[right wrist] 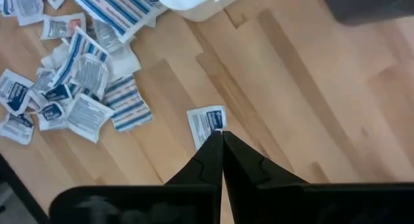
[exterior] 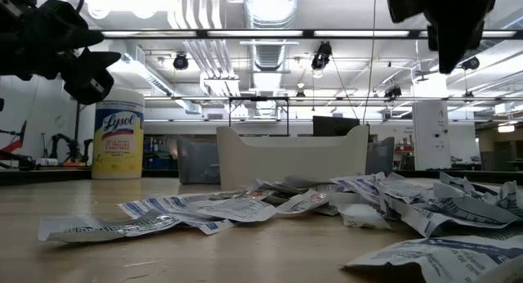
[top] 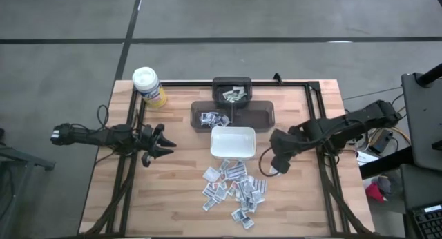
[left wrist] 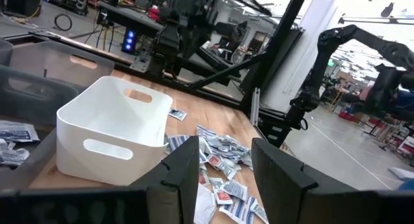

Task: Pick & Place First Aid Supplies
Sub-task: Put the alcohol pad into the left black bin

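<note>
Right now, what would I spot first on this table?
A messy pile of small packets near the table's front edge, just in front of an empty white dish. The right tool is shut, its tips well above one stray packet lying apart from the pile. A yellow canister stands at the back left corner.

Right tool (right wrist: 222, 141): closed tips cover one edge of a lone packet (right wrist: 206, 125); they are well above it. Packet pile (top: 233, 189): print too small to read. Low view crops both arms.
</note>
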Tool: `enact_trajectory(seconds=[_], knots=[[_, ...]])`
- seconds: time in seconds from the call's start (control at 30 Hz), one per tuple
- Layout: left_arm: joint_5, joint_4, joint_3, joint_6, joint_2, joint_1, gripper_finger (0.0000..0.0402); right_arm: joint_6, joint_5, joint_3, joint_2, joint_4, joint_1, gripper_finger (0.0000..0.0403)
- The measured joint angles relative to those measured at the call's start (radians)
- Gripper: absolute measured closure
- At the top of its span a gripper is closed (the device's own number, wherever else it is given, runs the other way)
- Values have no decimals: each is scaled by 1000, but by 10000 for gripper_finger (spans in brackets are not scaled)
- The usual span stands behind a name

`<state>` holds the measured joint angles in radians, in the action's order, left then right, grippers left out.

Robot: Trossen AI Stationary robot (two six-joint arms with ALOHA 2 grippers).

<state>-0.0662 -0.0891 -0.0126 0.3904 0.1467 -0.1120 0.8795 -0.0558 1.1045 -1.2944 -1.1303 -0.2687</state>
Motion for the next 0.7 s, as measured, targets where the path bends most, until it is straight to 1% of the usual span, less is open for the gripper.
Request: enact_trajectory(seconds=[0.17, 0.3, 0.5, 0.7], knots=[[0, 7, 2, 0, 1, 0, 266, -30, 11, -121, 19, 166, 0, 394], [0, 11, 2, 0, 1, 0, 266, -49, 36, -176, 18, 225, -1, 386], [0, 14, 2, 0, 1, 0, 266, -119, 38, -198, 17, 225, -2, 343], [0, 16, 2, -2, 1, 0, 266, -127, 57, -233, 16, 231, -7, 297]])
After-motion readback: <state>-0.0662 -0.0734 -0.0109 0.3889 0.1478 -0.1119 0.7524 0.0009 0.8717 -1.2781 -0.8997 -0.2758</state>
